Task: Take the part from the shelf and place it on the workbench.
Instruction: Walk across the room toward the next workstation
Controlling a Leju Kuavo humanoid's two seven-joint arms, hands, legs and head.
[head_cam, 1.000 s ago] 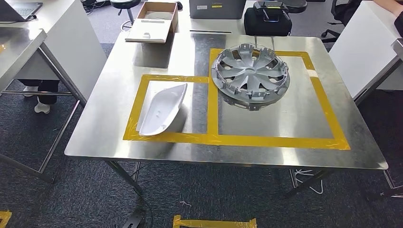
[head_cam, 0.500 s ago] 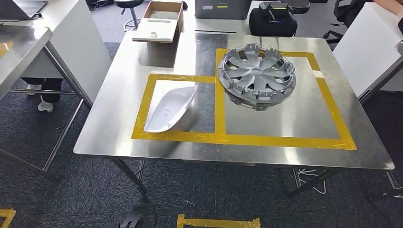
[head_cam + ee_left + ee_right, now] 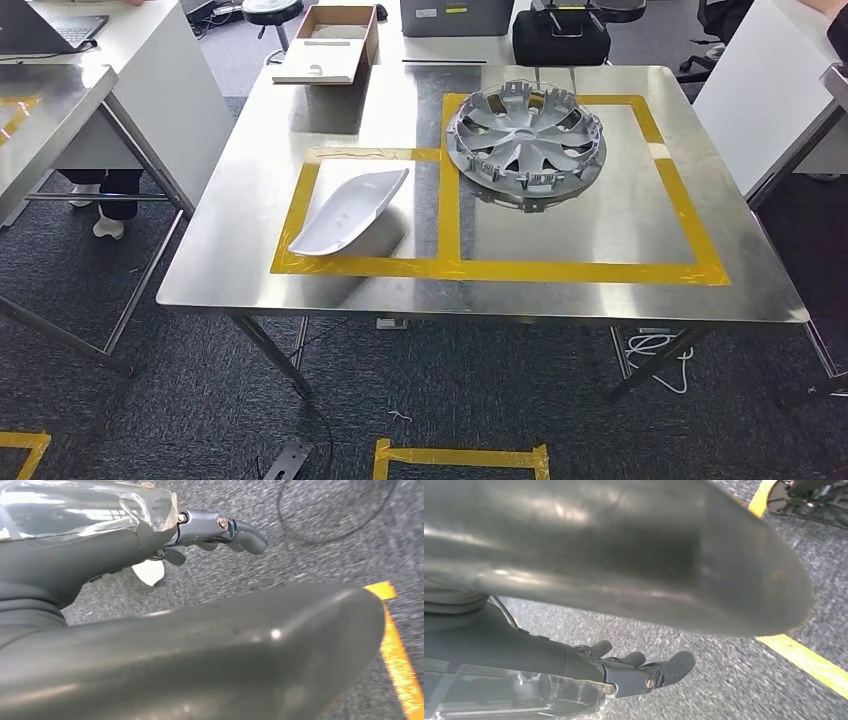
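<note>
On the steel counter (image 3: 250, 270), at about nine o'clock from its middle, a white shell-shaped part (image 3: 347, 212) lies inside the smaller yellow-taped square (image 3: 360, 266). At about one o'clock, a grey wheel cover (image 3: 526, 147) sits in the upper left of the larger taped frame (image 3: 690, 225), touching the tape line between the two. Beyond them, at eleven o'clock, an open cardboard box (image 3: 330, 45) stands at the counter's far edge.

The left hand (image 3: 200, 535) hangs over the carpet, fingers loosely extended and apart, holding nothing. The right hand (image 3: 624, 672) hangs the same way, fingers apart and empty.

Judging by this, both parts already rest in their marked places and neither hand carries anything, so the placing looks done; whether more parts wait on a shelf cannot be told.
</note>
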